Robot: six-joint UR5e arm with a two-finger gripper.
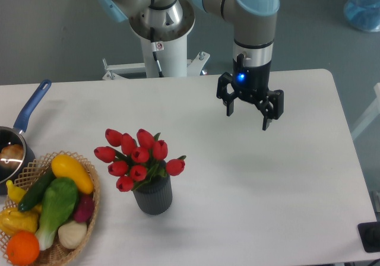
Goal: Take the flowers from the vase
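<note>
Fixed camera, the only view: I find my gripper (249, 110) hanging above the counter (279, 183) at about one o'clock in the frame, fingers spread apart and holding nothing, pointing down at a slight tilt. The flowers (138, 157) stand in the vase (154, 196), which sits upright at about seven o'clock from the gripper and well apart from it; the red buds fan out wider than the vase mouth, leaning toward nine o'clock. At the frame's eight o'clock corner a wicker basket (92, 203) of fruit and vegetables lies near the vase but not touching it, with a blue-handled saucepan (24, 120) just behind it. My judgement: the task stands at the approach step, with no grasp yet made. The next move calls for carrying the gripper across toward seven o'clock, centring it over the bunch, lowering past the buds to close on the stems near the vase mouth, then lifting straight up so the vase does not tip.
</note>
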